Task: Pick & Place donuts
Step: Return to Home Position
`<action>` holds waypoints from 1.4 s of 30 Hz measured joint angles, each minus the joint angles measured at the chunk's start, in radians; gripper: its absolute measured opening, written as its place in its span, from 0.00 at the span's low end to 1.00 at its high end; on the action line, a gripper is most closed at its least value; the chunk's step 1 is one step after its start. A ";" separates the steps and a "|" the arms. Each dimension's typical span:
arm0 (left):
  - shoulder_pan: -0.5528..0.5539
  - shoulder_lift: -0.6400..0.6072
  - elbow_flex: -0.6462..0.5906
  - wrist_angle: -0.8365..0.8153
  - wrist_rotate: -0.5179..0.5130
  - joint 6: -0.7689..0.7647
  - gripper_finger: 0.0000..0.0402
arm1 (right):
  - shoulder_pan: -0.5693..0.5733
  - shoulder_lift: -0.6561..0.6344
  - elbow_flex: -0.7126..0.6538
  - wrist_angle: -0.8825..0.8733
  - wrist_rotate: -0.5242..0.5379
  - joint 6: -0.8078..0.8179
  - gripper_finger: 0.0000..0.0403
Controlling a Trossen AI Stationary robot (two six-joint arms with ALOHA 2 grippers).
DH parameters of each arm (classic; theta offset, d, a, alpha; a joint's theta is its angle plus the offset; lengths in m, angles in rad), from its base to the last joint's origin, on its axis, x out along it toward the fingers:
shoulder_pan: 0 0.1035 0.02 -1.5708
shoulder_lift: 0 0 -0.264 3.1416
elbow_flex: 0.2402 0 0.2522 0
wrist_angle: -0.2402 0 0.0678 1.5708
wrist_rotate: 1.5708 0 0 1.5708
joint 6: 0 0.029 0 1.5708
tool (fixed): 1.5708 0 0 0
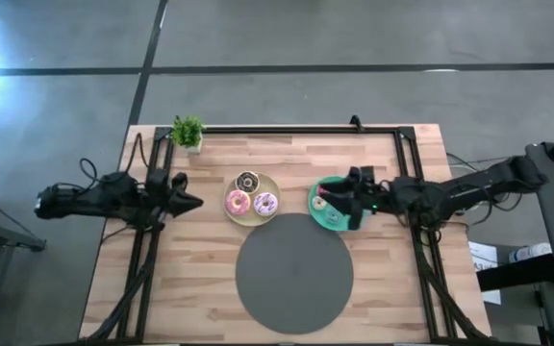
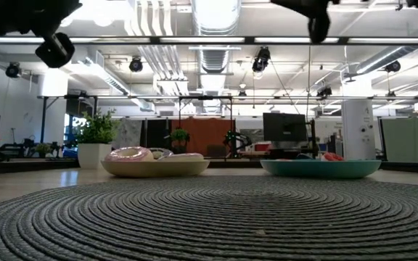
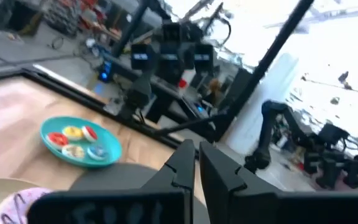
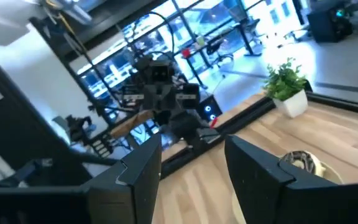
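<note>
Homing, we judge, is in hand: left end effector (image 3: 196,150), fingers together, hovers beside the cream plate (image 2: 154,170); right end effector (image 4: 192,148), fingers apart, must clear the teal plate (image 2: 319,168).

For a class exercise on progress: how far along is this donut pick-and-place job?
Done: a dark brown donut, a pink donut and a lilac donut lie on the cream plate; mini donuts sit on the teal plate. In hand: nothing; the left gripper is shut beside the cream plate, the right gripper open over the teal plate. Left: probably only retracting both arms.
</note>
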 joint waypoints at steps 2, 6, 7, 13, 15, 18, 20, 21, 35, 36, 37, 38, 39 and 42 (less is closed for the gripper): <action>0.008 -0.028 -0.027 0.000 -0.007 -0.001 0.00 | -0.001 -0.045 -0.035 0.001 0.002 -0.004 0.42; 0.010 -0.081 -0.076 -0.005 0.000 -0.026 0.00 | -0.001 -0.123 -0.106 0.003 0.007 0.014 0.42; 0.010 -0.097 -0.088 -0.008 0.004 -0.034 0.00 | 0.000 -0.143 -0.125 0.003 0.004 0.016 0.42; 0.010 -0.177 -0.134 -0.009 -0.015 -0.053 0.00 | -0.003 -0.247 -0.230 0.002 0.063 0.010 0.42; 0.010 -0.184 -0.144 -0.008 -0.038 -0.054 0.00 | -0.003 -0.292 -0.274 0.000 0.079 0.007 0.42; 0.010 -0.183 -0.155 -0.001 -0.055 -0.055 0.00 | -0.004 -0.363 -0.333 0.003 0.085 0.010 0.42; 0.010 -0.177 -0.168 -0.007 -0.080 -0.063 0.00 | -0.003 -0.416 -0.366 0.004 0.080 0.003 0.42; 0.010 -0.177 -0.173 -0.008 -0.103 -0.069 0.00 | -0.003 -0.444 -0.381 0.007 0.078 -0.009 0.42; 0.009 -0.177 -0.188 -0.024 -0.246 -0.168 0.00 | -0.003 -0.839 -0.595 -0.049 0.122 -0.172 0.42; 0.009 -0.177 -0.188 -0.036 -0.246 -0.175 0.00 | -0.003 -0.854 -0.594 -0.077 0.131 -0.168 0.42; 0.009 -0.177 -0.189 -0.045 -0.247 -0.191 0.00 | -0.003 -0.865 -0.594 -0.095 0.134 -0.163 0.42; 0.009 -0.177 -0.190 -0.046 -0.247 -0.227 0.00 | -0.003 -0.873 -0.594 -0.098 0.134 -0.151 0.42; 0.009 -0.177 -0.191 -0.047 -0.246 -0.241 0.00 | -0.003 -0.878 -0.593 -0.090 0.128 -0.135 0.42; 0.009 -0.177 -0.192 -0.026 -0.203 -0.167 0.00 | -0.003 -0.877 -0.592 -0.052 0.151 -0.152 0.42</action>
